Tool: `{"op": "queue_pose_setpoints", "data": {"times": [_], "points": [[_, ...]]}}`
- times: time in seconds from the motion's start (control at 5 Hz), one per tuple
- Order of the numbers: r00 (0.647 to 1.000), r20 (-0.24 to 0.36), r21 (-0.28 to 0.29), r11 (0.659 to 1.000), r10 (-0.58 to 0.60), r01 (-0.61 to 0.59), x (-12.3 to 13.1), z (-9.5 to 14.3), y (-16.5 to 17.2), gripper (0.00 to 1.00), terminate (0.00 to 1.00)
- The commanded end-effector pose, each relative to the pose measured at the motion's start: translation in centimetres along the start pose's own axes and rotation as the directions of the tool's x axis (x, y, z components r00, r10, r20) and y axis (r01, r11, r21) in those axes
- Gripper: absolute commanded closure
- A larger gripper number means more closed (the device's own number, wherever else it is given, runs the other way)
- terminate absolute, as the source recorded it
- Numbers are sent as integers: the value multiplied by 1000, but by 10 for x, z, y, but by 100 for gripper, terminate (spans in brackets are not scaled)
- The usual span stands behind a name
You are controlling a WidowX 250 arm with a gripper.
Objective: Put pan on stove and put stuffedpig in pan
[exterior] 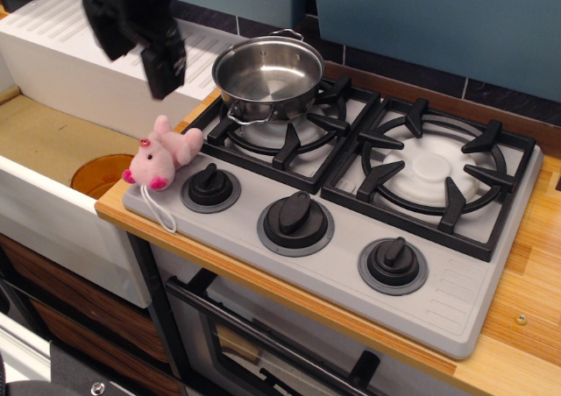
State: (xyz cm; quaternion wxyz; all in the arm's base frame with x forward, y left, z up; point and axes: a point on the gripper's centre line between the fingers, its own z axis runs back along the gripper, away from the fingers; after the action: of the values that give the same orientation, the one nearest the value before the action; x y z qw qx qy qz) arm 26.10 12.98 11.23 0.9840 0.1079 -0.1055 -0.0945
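The shiny steel pan (267, 74) stands upright and empty on the left burner grate of the light grey stove (351, 256). The pink stuffedpig (163, 155) lies on the stove's front left corner beside the left knob (211, 187), its white string trailing toward the front. My gripper (164, 76) is a dark blurred shape hanging above and just behind the pig, left of the pan, touching neither. Nothing shows in it, and I cannot tell how its jaws stand.
The right burner grate (432, 170) is bare. Two more black knobs (295, 219) (392, 262) sit along the stove's front. A sink (53, 146) with an orange drain (101, 173) lies left of the wooden counter (526, 317). A white drainboard (61, 41) is behind it.
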Motion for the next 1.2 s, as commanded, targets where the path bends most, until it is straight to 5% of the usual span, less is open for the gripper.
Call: {"op": "queue_pose_setpoints", "data": {"times": [0.0, 1.0], "points": [[995, 97, 60, 998, 28, -34, -9, -2, -12, 0, 0], [977, 215, 40, 999, 4, -13, 3, -60, -15, 0, 0]]}}
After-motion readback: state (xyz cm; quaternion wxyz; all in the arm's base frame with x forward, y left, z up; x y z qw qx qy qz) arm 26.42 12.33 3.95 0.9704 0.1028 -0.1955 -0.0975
